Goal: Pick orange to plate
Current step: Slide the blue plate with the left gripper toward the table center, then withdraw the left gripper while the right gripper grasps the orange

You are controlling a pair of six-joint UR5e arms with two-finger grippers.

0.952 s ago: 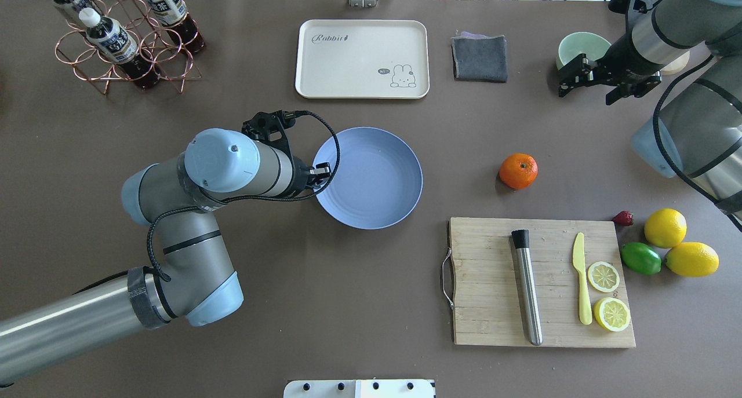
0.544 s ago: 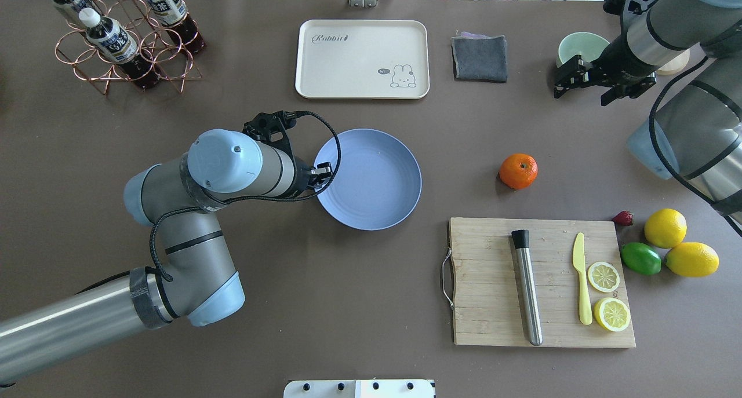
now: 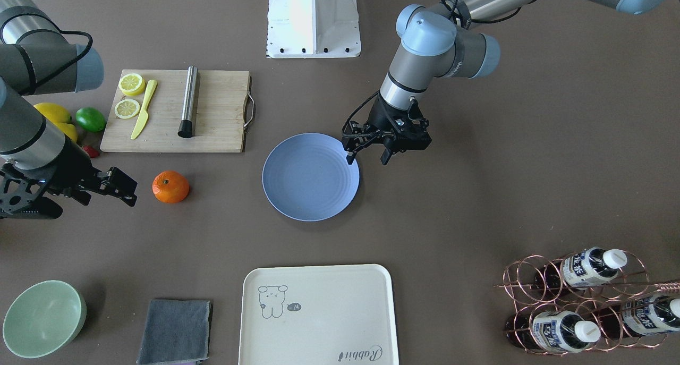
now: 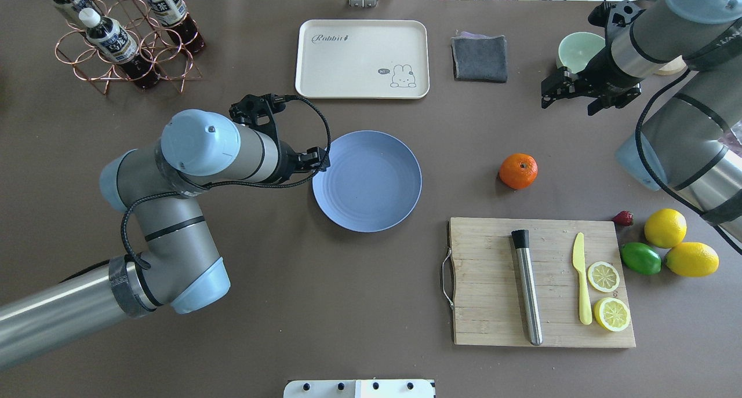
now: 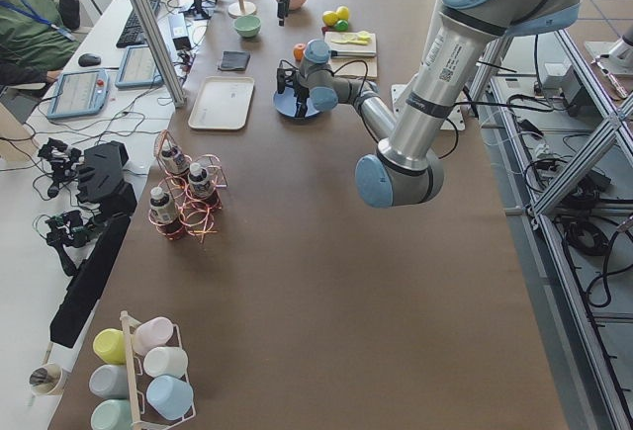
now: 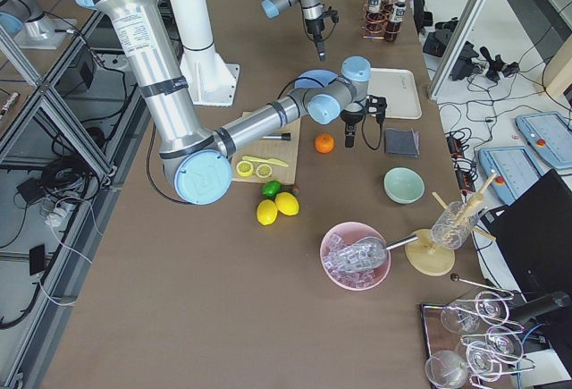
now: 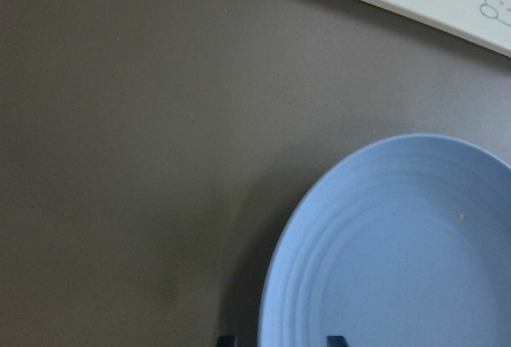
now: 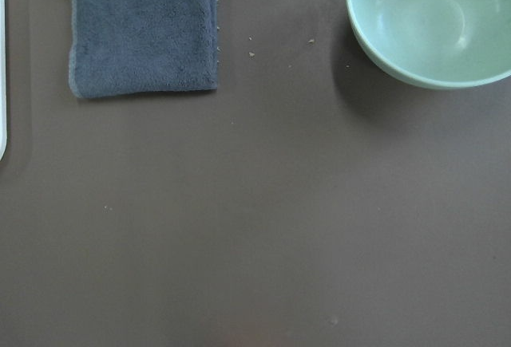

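The orange [image 4: 518, 171] [image 3: 170, 187] lies on the brown table, to the right of the plate and apart from it. The blue-lavender plate [image 4: 367, 181] [image 3: 311, 176] [image 7: 399, 251] holds nothing. My left gripper [image 4: 319, 159] [image 3: 366, 156] is open and empty at the plate's left edge; in the left wrist view the rim runs between its two fingertips. My right gripper [image 4: 568, 101] [image 3: 74, 200] is open and empty, up in the air beyond the orange and near the bowl. The right wrist view shows only cloth, bowl and bare table.
A cream tray [image 4: 362, 59], a grey cloth [image 4: 479, 58] and a mint bowl [image 4: 579, 47] line the far side. A cutting board [image 4: 493, 282] with a steel cylinder, yellow knife and lemon slices sits near right. Lemons [image 4: 665, 227] and a lime [image 4: 640, 258] lie beside it. A bottle rack [image 4: 124, 39] stands far left.
My left arm has risen a little, its gripper still at the plate's left rim. My right gripper has moved left, further over the table. Orange and plate stay put.
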